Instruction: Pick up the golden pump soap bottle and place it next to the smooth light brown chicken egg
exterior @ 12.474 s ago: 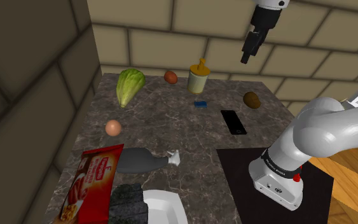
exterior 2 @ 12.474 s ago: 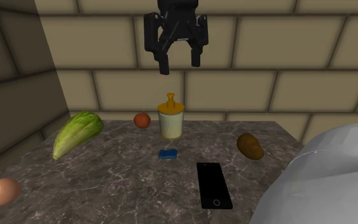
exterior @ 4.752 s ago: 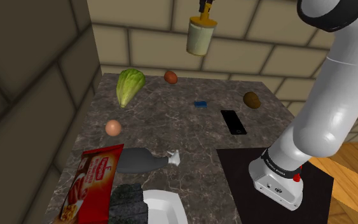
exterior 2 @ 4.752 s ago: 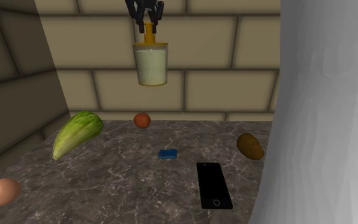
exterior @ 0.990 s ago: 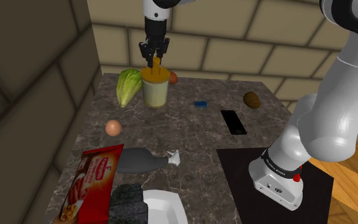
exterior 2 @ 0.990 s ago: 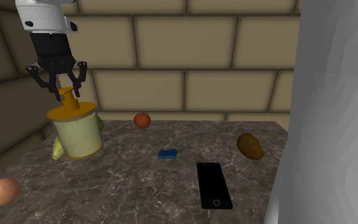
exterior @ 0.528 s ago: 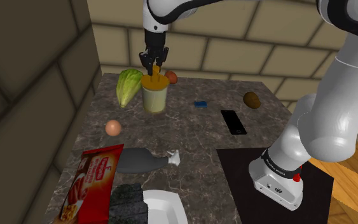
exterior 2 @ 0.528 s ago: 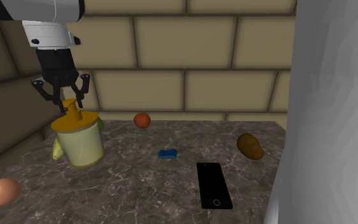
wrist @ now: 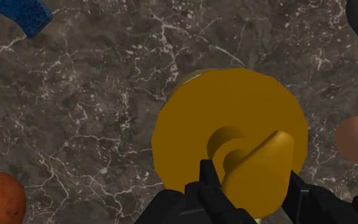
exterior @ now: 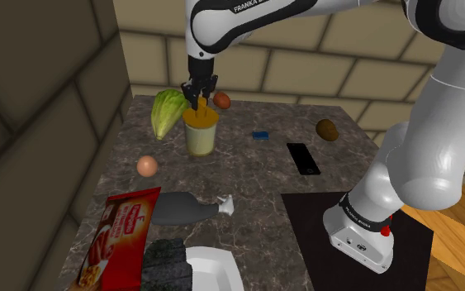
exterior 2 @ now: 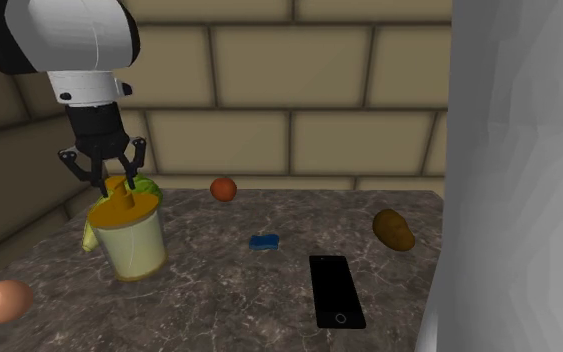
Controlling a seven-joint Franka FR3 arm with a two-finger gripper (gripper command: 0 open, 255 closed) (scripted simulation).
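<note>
Just right of the lettuce (exterior: 167,112) in the shoulder view, the soap bottle (exterior: 200,136) has sunk within the last second nearly to the counter (exterior: 247,178). The gripper (exterior: 200,99) is clamped on its pump. The egg (exterior: 146,165) lies near, front-left, so release seems close.

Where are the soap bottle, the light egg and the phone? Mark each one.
soap bottle (exterior: 200,138): shoulder view, on its pale body.
light egg (exterior: 146,165): shoulder view, on its middle.
phone (exterior 2: 335,290): second exterior view, on its black screen.
</note>
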